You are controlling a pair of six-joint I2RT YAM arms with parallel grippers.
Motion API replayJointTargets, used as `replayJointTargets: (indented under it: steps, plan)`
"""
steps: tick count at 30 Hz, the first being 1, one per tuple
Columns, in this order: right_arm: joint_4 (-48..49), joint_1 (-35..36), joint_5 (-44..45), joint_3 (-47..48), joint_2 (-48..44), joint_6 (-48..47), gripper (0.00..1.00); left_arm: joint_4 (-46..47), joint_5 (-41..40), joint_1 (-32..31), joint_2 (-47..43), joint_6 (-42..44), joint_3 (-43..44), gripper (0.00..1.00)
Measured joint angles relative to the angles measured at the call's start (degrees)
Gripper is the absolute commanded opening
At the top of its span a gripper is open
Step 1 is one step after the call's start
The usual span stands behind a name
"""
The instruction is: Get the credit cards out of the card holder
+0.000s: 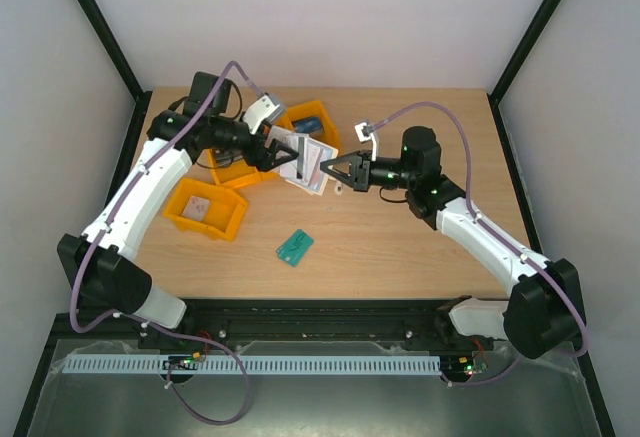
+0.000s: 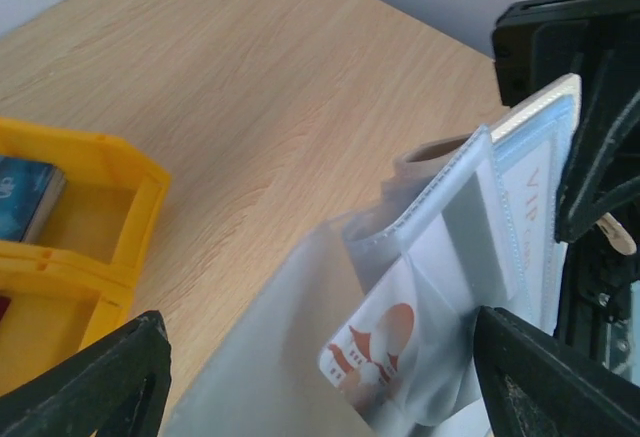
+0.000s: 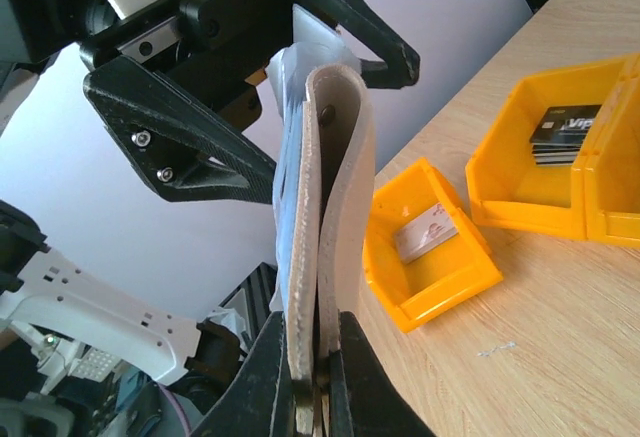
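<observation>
Beige leather card holder (image 3: 335,207) held aloft, right gripper (image 3: 318,382) clamped on its edge. Left gripper (image 2: 320,357) gapes around the clear pockets (image 2: 455,247), gripping nothing. Pale card (image 2: 375,352) seemingly half out, though blurred. Extraction step under way; next, pinch that card's free edge and draw straight.

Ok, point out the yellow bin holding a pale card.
The lone bin standing apart in front; the joined bins behind it hold dark or blue cards.

Table (image 1: 400,247): light wood-grain top, carrying everything listed below.
Single yellow bin (image 1: 232,219): plastic, standing alone at left of centre.
Rear yellow bins (image 1: 297,114): plastic, side by side, touching, toward the far edge.
Teal flat item (image 1: 295,247): lying flat mid-table, apart from the bins.
</observation>
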Motion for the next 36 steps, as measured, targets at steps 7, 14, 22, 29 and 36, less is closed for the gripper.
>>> replayJointTargets:
  steps: [7, 14, 22, 29, 36]
  plan:
    - [0.3, 0.0, -1.5, 0.0, -0.2, 0.1, 0.02, -2.3, 7.5, -0.1, 0.0, 2.2, -0.5, 0.14]
    - [2.3, -0.4, -2.6, -0.2, 0.1, 2.7, 0.4, -4.5, 16.0, 0.2, -0.7, 3.9, -0.9, 0.02]
    - [8.1, 1.4, -2.3, -0.7, 0.4, 5.7, 0.44, -4.4, 17.4, -1.0, -0.9, 3.6, -2.2, 0.02]
    - [11.0, 2.6, -0.8, -0.7, 2.5, 7.6, 0.26, -4.5, 17.3, -2.8, -0.6, 3.3, -2.2, 0.02]
    - [11.8, 2.6, -0.8, -0.7, 2.8, 8.2, 0.18, -4.1, 17.1, -3.0, -0.1, 2.3, -2.2, 0.02]
